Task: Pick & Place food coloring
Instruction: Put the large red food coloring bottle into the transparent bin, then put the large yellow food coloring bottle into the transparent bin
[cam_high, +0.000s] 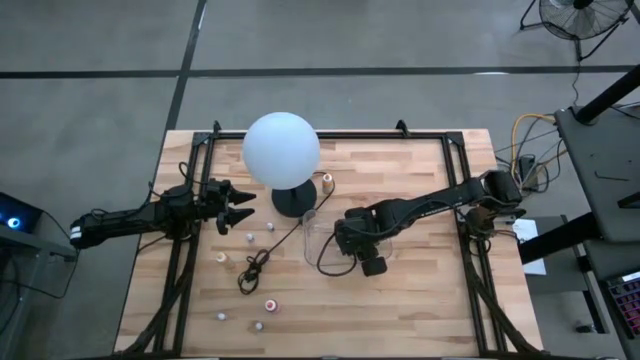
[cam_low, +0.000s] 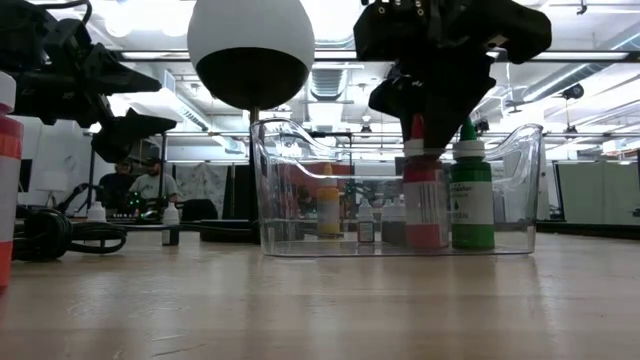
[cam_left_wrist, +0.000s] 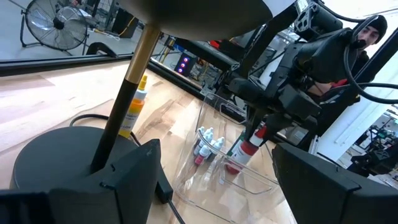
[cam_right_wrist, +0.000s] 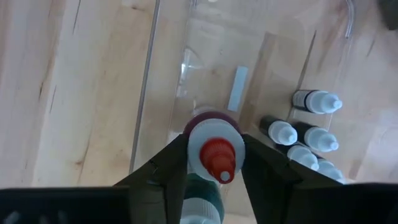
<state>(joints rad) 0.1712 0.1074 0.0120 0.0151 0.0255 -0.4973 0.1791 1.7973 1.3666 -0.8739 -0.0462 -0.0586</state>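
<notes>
Red-capped dropper bottle standing in the clear tray

The right gripper hangs over the glossy plastic tray, its dark fingers narrowly flanking the upright red-capped bottle beside a green-capped one. Farther off, small bottles dot the pale wood near the wide-spread left gripper.

**Red bottle in the tray, between the other arm's fingers**

Beyond the left gripper, whose wide-apart dark fingers frame the scene, the lamp base sits closest. Farther ahead, the right gripper flanks a red-capped bottle standing in the clear tray, beside small white-capped bottles. A yellow bottle stands behind the lamp stem.
</notes>
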